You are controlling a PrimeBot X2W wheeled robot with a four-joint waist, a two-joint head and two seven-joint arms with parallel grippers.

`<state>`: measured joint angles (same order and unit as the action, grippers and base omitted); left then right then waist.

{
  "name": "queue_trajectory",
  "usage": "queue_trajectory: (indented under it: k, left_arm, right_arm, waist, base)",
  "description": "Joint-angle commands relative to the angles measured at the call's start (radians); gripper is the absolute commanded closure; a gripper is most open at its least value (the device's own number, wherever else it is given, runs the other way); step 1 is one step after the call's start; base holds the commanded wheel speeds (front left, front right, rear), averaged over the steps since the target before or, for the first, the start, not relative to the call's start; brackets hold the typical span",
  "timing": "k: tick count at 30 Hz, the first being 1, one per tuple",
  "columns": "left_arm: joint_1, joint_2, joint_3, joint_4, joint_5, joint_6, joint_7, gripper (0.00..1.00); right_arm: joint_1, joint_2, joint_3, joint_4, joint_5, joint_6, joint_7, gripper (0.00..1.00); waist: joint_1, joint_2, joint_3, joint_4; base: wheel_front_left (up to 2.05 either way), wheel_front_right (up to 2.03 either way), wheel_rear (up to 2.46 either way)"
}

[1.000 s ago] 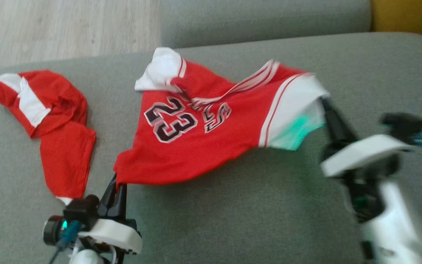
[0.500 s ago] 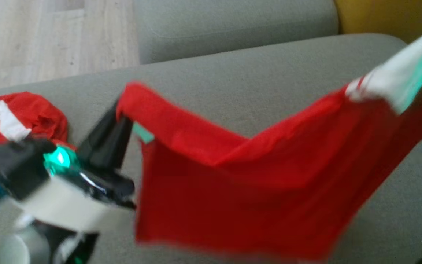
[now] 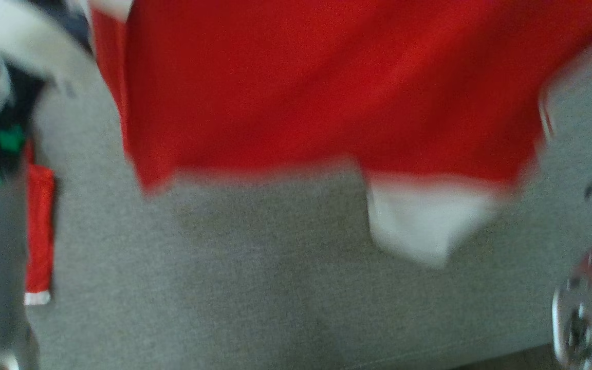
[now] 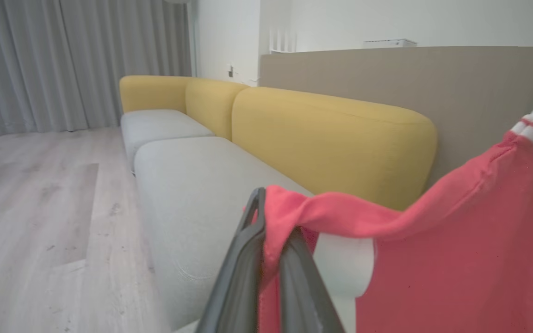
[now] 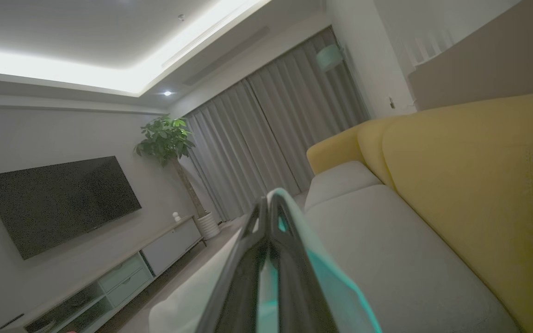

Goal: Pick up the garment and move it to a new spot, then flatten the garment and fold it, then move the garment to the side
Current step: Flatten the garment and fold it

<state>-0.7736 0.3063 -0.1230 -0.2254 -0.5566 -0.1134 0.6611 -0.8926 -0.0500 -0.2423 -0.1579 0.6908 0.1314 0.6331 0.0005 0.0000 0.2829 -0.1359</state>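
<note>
The garment (image 3: 327,87), a red jersey with white sleeve trim, hangs spread in the air across the top of the blurred head view, and one white sleeve (image 3: 424,221) dangles below its hem. In the left wrist view my left gripper (image 4: 269,217) is shut on a bunched red corner of the garment (image 4: 456,259), which stretches away to the right. In the right wrist view my right gripper (image 5: 270,199) is shut on pale, teal-lit cloth (image 5: 326,282) of the same garment.
Below the hanging cloth lies the grey sofa seat (image 3: 255,288), with a yellow backrest (image 4: 331,134) behind it. A second red garment (image 3: 39,226) lies at the seat's left. Wooden floor (image 4: 40,208), curtains, a wall TV (image 5: 58,199) and a plant (image 5: 164,138) stand beyond.
Both grippers have lifted the garment off the seat, from lying flat to hanging high before the head camera. The head view has also shifted downward.
</note>
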Motion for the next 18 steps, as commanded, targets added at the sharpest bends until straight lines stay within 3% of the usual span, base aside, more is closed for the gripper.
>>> queue_trajectory:
  k: [1, 6, 10, 14, 18]
  left_arm:
    - [-0.1, 0.045, 0.033, 0.019, 0.038, -0.003, -0.027, 1.0]
    - [-0.352, 0.01, -0.009, 0.286, 0.182, -0.002, -0.249, 1.0]
    - [-0.393, -0.036, -0.047, 0.458, 0.201, -0.007, -0.413, 1.0]
    - [-0.278, -0.034, -0.104, 0.533, 0.189, -0.014, -0.532, 1.0]
    - [-0.052, -0.008, -0.175, 0.514, 0.13, -0.017, -0.599, 1.0]
  right_arm:
    - [-0.1, 0.0, 0.026, 0.021, -0.018, -0.001, -0.043, 1.0]
    - [-0.312, 0.0, 0.058, 0.272, -0.082, -0.001, -0.234, 1.0]
    - [-0.338, 0.0, 0.113, 0.405, -0.099, -0.001, -0.343, 1.0]
    - [-0.187, 0.0, 0.163, 0.414, -0.123, -0.001, -0.386, 1.0]
    - [0.099, 0.0, 0.156, 0.339, -0.134, -0.001, -0.376, 1.0]
  waist:
    - [-0.0005, 0.0, 0.088, -0.002]
    - [-0.0005, 0.0, 0.147, 0.013]
    - [-0.0005, 0.0, 0.145, 0.02]
    - [-0.0005, 0.0, 0.116, 0.021]
    - [-0.0005, 0.0, 0.078, 0.025]
  base:
    - [0.0, 0.0, 0.0]
    - [0.0, 0.0, 0.0]
    - [0.0, 0.0, 0.0]
    - [0.0, 0.0, 0.0]
    - [0.0, 0.0, 0.0]
